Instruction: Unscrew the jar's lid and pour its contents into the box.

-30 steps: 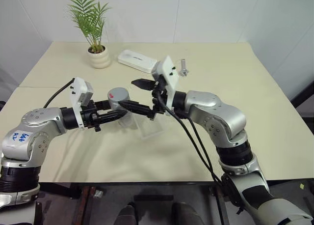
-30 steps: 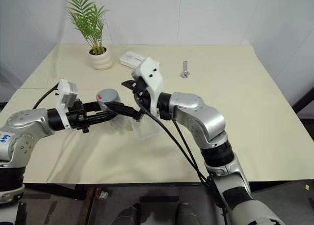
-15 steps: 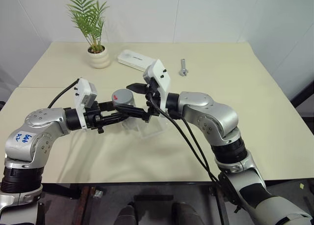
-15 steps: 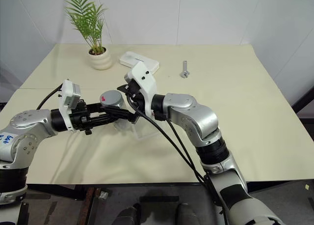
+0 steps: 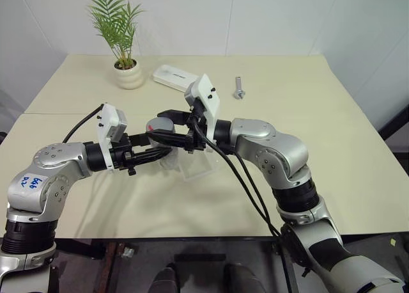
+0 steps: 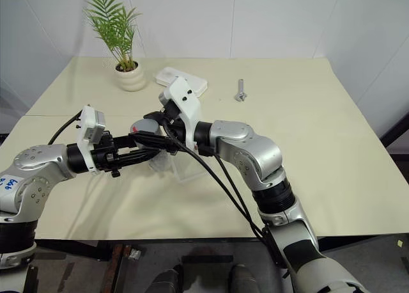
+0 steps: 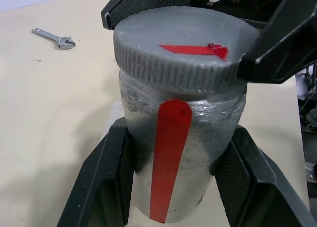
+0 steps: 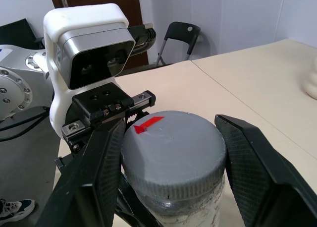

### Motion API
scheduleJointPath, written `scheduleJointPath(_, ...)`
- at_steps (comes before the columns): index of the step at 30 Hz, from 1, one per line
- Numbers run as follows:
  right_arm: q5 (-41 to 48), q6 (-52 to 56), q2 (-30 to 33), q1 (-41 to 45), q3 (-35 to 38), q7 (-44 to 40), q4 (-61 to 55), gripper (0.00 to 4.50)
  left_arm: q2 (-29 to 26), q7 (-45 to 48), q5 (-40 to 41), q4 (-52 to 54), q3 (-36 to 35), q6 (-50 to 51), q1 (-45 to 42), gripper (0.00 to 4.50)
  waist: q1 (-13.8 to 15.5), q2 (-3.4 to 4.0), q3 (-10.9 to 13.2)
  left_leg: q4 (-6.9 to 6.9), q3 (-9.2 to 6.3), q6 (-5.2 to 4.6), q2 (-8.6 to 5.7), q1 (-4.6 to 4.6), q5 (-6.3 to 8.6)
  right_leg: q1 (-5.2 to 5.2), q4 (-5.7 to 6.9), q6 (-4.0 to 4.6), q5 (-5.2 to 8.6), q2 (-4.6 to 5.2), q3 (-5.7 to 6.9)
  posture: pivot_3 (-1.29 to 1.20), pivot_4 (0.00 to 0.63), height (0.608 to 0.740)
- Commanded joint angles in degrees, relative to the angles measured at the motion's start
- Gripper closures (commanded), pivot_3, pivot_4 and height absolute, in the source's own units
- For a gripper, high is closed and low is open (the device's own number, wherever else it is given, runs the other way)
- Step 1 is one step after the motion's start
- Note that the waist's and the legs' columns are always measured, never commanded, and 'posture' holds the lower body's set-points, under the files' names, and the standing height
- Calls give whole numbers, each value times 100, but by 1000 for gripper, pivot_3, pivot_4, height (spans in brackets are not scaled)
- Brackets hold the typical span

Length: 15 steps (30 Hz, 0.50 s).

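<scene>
Left pincer clamps the jar upright over the box so the right pincer, closed on the lid, can twist

Over the table's middle, the left gripper clamps the jar and the right gripper pinches its lid, so the crossed arms block that space and cover the box below. A plant pot, a white case and a wrench stand along the far side; the right half lies open.
</scene>
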<state>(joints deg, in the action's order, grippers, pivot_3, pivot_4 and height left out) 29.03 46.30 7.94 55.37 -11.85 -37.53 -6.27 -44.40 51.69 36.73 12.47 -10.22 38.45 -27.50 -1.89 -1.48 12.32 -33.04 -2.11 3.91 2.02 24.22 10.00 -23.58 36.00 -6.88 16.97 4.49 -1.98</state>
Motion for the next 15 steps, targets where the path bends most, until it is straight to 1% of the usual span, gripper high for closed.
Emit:
scheduleJointPath(1,71,-340,108,94,88,-441,7,1954,11,280,132,132,-54,-232,-79,2626,0,0,0,0,0,0,0,0,0,0,0,0,0,0,0,0,150,740)
scheduleJointPath(5,56,-776,603,261,-70,-1610,353,1954,-64,1022,413,-97,-27,-259,-392,2626,11,0,0,-1,2,0,0,2,0,0,-2,-1,0,-1,0,0,150,740)
scheduleJointPath(8,67,-1078,1004,446,-226,-2663,647,1954,-83,1645,621,-273,43,-186,-630,2626,9,0,0,-3,3,0,0,3,0,1,-4,-2,-1,-3,0,0,150,740)
scheduleJointPath(11,15,-1336,1353,677,-361,-3536,983,1954,-56,2030,683,-406,164,-110,-789,2626,-9,0,0,-3,4,-1,0,1,2,1,-4,-3,-1,-4,0,0,150,740)
scheduleJointPath(15,-70,-1580,1531,911,-399,-4068,1369,1954,52,2200,509,-512,242,-379,-780,2626,-40,0,0,-3,4,-2,3,1,3,-1,-1,-4,0,-7,-1,0,150,740)
